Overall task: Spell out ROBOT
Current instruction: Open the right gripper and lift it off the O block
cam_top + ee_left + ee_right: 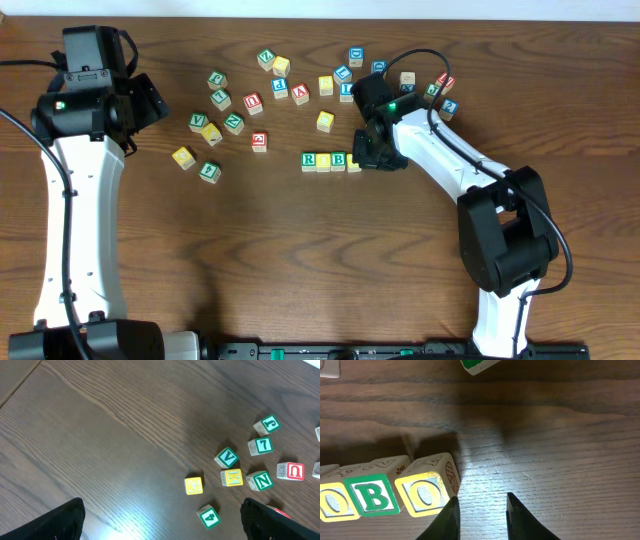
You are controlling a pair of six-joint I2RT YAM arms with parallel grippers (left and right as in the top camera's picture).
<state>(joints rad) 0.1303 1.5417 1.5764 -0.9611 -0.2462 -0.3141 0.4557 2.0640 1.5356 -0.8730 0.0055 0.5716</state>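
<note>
Letter cubes (372, 494): light, stiff wood, judged best pinched across opposite sides; right gripper (481, 502) narrowly parted, empty; left gripper (162, 505) spread wide.

The left arm (80, 200) and right arm (445, 155) have white links, black joint housings, thin black cables (562, 245), and small green lights (393, 108).

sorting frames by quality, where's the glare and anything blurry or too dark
Right wrist: glare streaks the table beside the yellow O cube, whose top shines. Left wrist: a bright patch on the wood, the left gripper only black silhouettes. Overhead: even light, no glare.
</note>
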